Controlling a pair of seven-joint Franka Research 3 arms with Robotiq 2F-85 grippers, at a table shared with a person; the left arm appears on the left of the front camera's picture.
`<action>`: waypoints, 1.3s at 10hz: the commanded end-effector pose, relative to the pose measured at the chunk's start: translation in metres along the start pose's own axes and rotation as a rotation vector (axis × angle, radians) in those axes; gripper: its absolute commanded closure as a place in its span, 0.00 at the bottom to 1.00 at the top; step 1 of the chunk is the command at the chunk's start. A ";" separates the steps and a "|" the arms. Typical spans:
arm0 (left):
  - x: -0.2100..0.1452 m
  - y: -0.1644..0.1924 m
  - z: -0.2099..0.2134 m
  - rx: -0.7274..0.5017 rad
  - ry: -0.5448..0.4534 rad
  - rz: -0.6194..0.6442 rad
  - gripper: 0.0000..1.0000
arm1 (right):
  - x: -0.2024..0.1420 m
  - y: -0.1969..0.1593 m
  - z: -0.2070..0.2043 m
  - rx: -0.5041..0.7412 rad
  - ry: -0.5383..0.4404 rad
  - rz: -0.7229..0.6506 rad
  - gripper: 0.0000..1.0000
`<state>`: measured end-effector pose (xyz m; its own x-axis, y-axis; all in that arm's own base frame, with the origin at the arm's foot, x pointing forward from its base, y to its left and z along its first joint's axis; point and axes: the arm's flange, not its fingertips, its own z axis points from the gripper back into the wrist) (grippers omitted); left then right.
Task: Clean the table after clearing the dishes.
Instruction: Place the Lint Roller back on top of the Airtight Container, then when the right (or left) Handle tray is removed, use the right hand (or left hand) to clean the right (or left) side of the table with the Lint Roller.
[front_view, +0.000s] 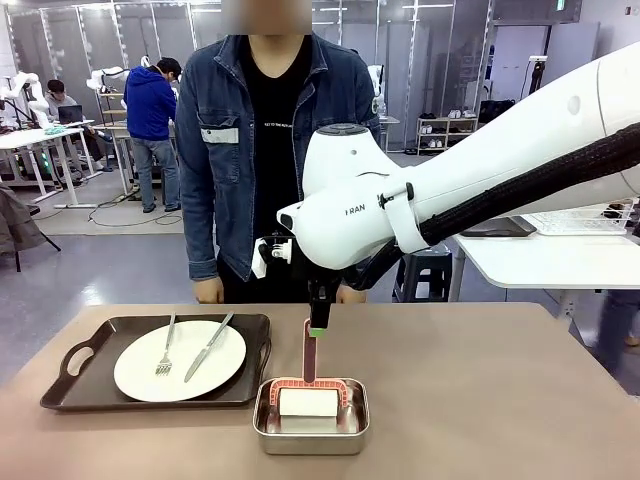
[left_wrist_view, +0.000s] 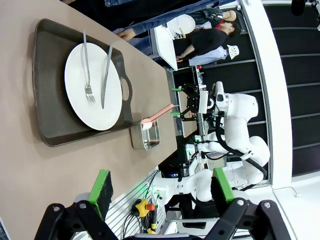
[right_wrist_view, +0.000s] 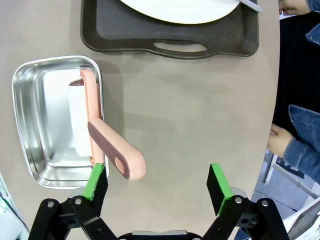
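Right gripper (front_view: 318, 329) (right_wrist_view: 157, 184): jaws fully spread, nothing clamped between the pads. It pointed straight down at the table (front_view: 480, 400).

Directly beneath it stood the lint roller (front_view: 309, 358) (right_wrist_view: 114, 150). The pink handle rose toward the fingertips, and its upper end lay inside the jaw span, close against one green pad (right_wrist_view: 96, 179). The other pad stood well clear of the handle. Whether the near pad touched the handle could not be determined.

The roller's white roll rested in the steel pan (front_view: 310, 443) (right_wrist_view: 30, 100), which sat below the gripper and extended outward past the near pad.

The dishes lay beyond the pan, off to the side of the right gripper. A white plate (front_view: 180, 372) sat on a dark tray (front_view: 252, 345) and carried a fork (front_view: 166, 352) and a knife (front_view: 208, 348) side by side. The tray sat apart from the pan. One tray handle (right_wrist_view: 180, 47) faced the gripper.

Past the gripper, at the table's far edge, the person's hand (front_view: 350, 294) rested near the rim.

Left gripper (left_wrist_view: 161, 187): jaws fully spread and empty, held well away from the tray (left_wrist_view: 50, 135), plate (left_wrist_view: 75, 95) and pan (left_wrist_view: 146, 137), with bare tabletop under its fingers.
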<state>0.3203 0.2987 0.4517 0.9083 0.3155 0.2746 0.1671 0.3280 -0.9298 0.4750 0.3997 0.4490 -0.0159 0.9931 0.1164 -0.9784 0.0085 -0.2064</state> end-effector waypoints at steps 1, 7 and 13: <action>-0.002 -0.002 0.002 -0.002 -0.005 -0.003 0.00 | 0.002 0.002 0.001 0.020 -0.018 -0.002 0.00; -0.002 -0.002 0.002 -0.002 -0.005 -0.003 0.00 | 0.002 0.002 0.001 0.020 -0.018 -0.002 0.00; -0.002 -0.002 0.002 -0.002 -0.005 -0.003 0.00 | -0.124 -0.043 0.076 0.375 -0.429 -0.529 0.00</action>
<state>0.3203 0.2987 0.4517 0.9083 0.3155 0.2746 0.1671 0.3280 -0.9298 0.5041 0.3226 0.5120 0.3103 0.8648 0.3949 -0.9502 0.2688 0.1580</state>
